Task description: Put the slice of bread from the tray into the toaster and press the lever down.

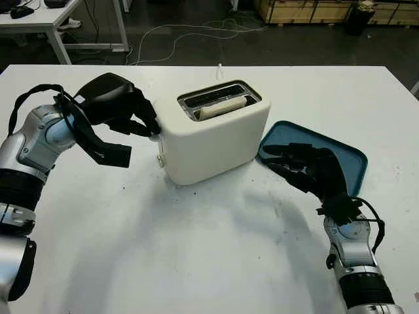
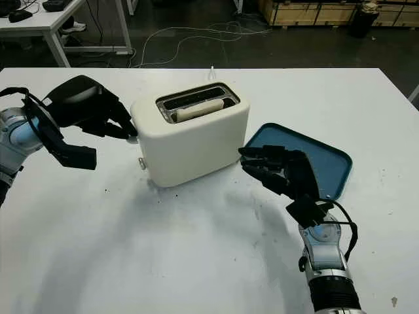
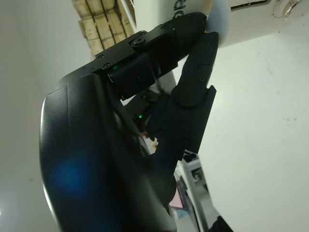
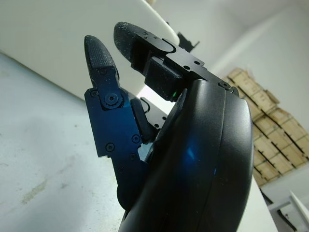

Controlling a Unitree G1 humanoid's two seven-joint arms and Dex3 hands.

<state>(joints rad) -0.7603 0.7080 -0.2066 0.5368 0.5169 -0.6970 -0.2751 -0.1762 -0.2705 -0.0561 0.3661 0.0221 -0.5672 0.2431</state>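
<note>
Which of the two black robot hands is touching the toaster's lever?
The left hand: its fingertips meet the lever on the cream toaster. The right hand is open over the blue tray.

Toaster [image 1: 216, 140]: smooth cream plastic shell, satin sheen; slot surround looks like bright metal. Bread slice [image 1: 222, 108] in slot: pale, matt, soft-looking crust. Tray [image 1: 350, 160]: teal plastic, smooth, low gloss. Table [image 1: 196, 248]: white matt top w/ dark specks & scuffs. Left hand [image 1: 121, 108] & right hand [image 1: 308, 167]: black plastic shells, glossy on the backs; fingertips [image 4: 99, 50] rough, grainy, rubber-like. Forearms: silver metal w/ black bands. Crates [image 1: 314, 10] behind: bare wood.
</note>
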